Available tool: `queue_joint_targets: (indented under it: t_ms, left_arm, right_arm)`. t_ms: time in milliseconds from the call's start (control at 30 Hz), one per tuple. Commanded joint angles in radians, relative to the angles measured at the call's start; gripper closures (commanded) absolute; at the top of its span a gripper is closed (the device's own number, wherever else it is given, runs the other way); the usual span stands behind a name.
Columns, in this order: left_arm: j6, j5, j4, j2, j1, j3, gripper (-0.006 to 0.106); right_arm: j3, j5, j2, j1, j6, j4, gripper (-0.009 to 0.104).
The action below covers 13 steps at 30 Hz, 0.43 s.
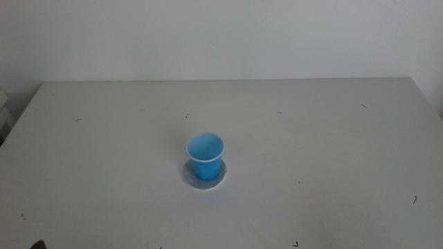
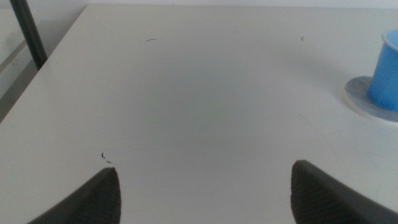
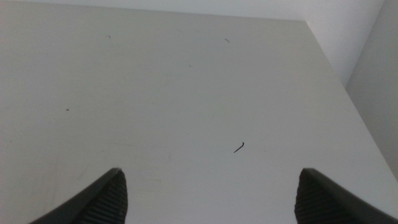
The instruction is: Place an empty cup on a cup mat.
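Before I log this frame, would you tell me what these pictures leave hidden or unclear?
- Cup: in the left wrist view, the picture's edge cuts off its rim and far side.
- Cup mat: in the middle view, the cup covers its centre, so contact underneath is unseen.
- Left end effector and right end effector: only the jaw tips show, wide apart; both arms are outside the middle view.
- Table marks: too small to identify.

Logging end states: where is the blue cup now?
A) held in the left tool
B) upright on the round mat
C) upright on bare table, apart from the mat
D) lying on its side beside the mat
B: the cup stands upright on the cup mat, no tool touching it.
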Motion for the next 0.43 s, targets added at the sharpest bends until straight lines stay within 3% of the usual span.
queue_joint_targets:
  t_ms: [0,400]
  left_arm:
    - [-0.011,-0.067,0.0,-0.003,0.001,-0.006,-0.005]
    - [-0.011,-0.067,0.0,-0.003,0.001,-0.006,-0.005]
  right_arm:
    - [-0.007,-0.096,-0.023,-0.004,-0.009,-0.016,0.004]
    - [0.043,-0.134,-0.023,-0.004,-0.007,-0.017,0.004]
